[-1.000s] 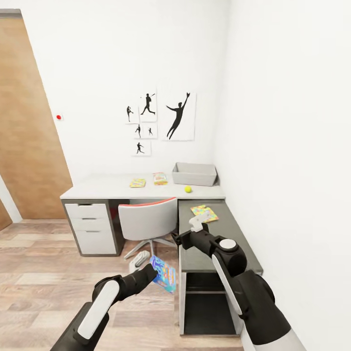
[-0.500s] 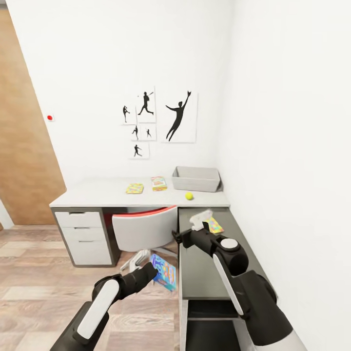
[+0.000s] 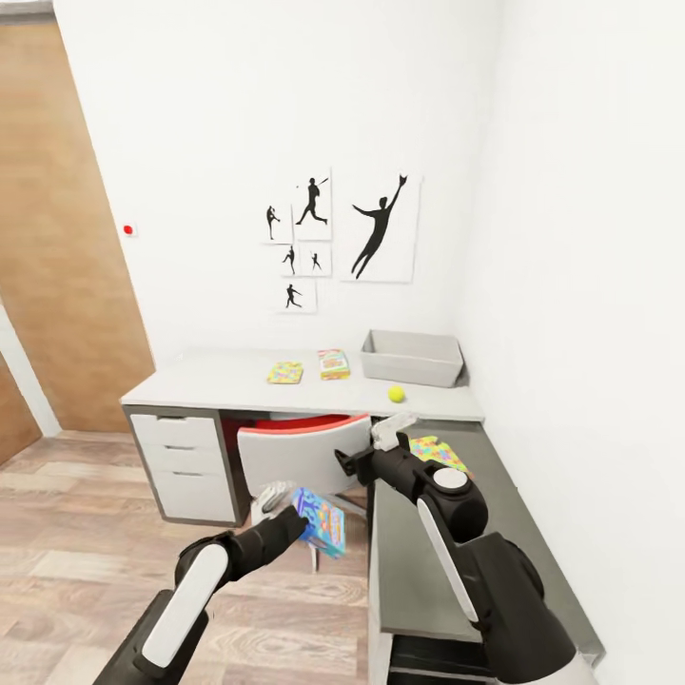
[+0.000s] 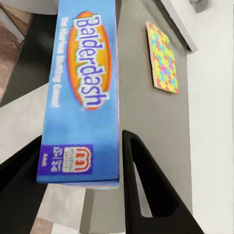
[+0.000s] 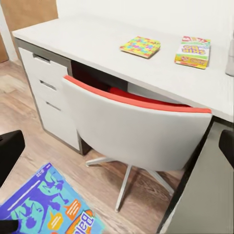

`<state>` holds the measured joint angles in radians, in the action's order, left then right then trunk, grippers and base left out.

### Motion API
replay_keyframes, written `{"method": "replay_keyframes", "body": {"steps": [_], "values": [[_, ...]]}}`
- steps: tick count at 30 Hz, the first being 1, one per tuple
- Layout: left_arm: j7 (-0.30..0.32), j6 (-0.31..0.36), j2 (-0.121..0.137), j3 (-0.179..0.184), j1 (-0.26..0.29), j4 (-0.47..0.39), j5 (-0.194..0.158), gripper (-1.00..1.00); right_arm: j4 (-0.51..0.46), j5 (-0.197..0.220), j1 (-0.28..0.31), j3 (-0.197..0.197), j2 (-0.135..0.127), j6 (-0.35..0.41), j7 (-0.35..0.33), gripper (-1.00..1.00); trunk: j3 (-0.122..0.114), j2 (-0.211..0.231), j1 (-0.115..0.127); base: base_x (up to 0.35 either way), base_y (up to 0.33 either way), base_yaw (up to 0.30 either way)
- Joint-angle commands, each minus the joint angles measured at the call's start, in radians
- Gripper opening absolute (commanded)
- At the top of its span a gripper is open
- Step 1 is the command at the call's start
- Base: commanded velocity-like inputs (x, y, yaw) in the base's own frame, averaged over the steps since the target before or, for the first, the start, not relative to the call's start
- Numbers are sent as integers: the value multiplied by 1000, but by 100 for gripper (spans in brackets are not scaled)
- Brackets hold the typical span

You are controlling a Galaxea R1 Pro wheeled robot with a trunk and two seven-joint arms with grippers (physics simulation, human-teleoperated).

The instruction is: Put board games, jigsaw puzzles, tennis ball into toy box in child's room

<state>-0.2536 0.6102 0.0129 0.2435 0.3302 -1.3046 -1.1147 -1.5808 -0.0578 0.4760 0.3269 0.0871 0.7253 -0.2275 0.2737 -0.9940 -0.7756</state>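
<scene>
My left gripper [image 3: 303, 521] is shut on a small blue "Balderdash" board game [image 3: 322, 522], held low over the floor in front of the chair. In the left wrist view the blue box [image 4: 85, 97] sits between the dark fingers [image 4: 148, 190]. My right gripper [image 3: 354, 460] is open and holds nothing; its fingers [image 5: 9, 153] stand wide apart. On the table [image 3: 219, 381] lie a jigsaw puzzle [image 3: 285, 372], a board game [image 3: 334, 363], the tennis ball [image 3: 396, 393] and the grey toy box [image 3: 412, 357]. A second puzzle [image 3: 438, 452] lies on the lower dark section.
A grey chair with a red seat [image 3: 304, 452] stands pushed in at the table, between my grippers and the desktop. White drawers [image 3: 185, 466] are at the left end. A wooden door [image 3: 57, 238] is at the left, a white wall at the right.
The whole picture has shifted as the camera moved, and the table now looks nearer. Both arms keep their pose. The blue game stays in my left gripper.
</scene>
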Motion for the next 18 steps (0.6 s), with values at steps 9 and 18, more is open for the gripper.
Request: {"method": "replay_keyframes", "body": {"steps": [9,18], "values": [[-14,-4,28,-6,-42,-84,-11,-100,-32,-8,0,-4,-1,31,-6,100,1,-1,0,6,0,217],[-16,-5,28,-6,-43,-85,-8,-100,-34,-8,0,-7,-1,37,-6,100,1,-1,0,0,0,276]]}}
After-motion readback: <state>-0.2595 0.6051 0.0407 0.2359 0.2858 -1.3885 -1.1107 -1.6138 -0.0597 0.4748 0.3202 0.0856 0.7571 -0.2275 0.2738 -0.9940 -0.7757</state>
